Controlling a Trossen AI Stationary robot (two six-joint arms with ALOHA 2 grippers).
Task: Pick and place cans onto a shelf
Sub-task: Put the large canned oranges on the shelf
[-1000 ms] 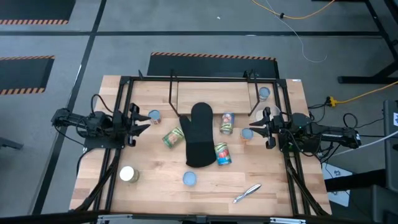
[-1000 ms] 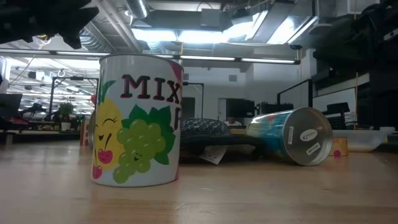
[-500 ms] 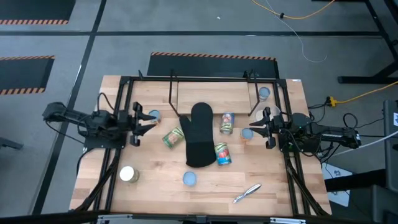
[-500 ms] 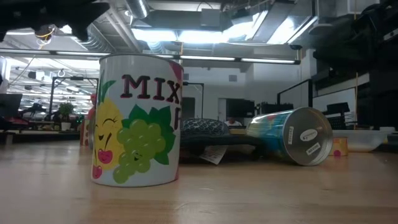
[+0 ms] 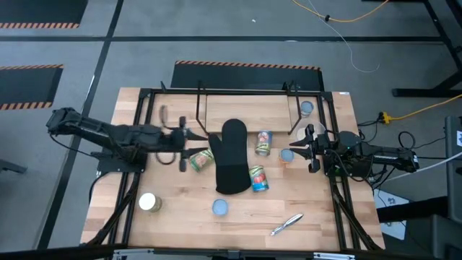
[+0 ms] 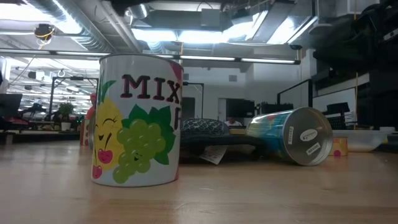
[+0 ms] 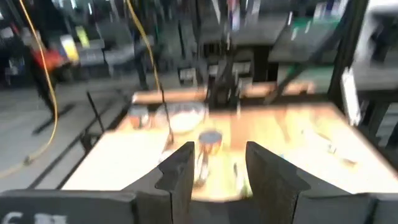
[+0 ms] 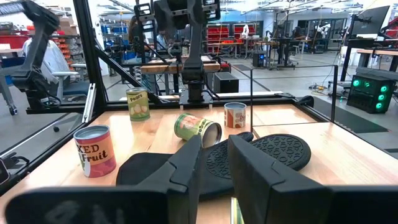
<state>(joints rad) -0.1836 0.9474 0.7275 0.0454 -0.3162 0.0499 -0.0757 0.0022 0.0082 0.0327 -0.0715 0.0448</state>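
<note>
Black, the left hand (image 5: 184, 144) reaches out over the wooden tabletop (image 5: 180, 209) with its fingers (image 7: 177, 177) spread apart and nothing between them. Just beside its tips, toward the middle, lies a green-labelled can on its side (image 5: 201, 159), close to the hand but not visibly touched. A black oven mitt (image 5: 231, 155) lies past that can, in the centre.

On the far side of the mitt are a can near the mitt's finger end and a tipped can (image 5: 258, 178) by its cuff. Nearer the front edge stand a pale-topped can (image 5: 149, 202) and a blue-topped can (image 5: 220, 208), both well apart from either hand. A silvery pen-like item (image 5: 286, 224) lies toward the front right.

At the tabletop's right edge waits the right hand (image 5: 302, 148), fingers (image 8: 186, 171) parted a little and gripping nothing, with a blue-topped can (image 5: 287, 155) just beside its tips. The shelf (image 5: 249, 101) stands at the back, and one can (image 5: 307, 108) sits at its right end.
</note>
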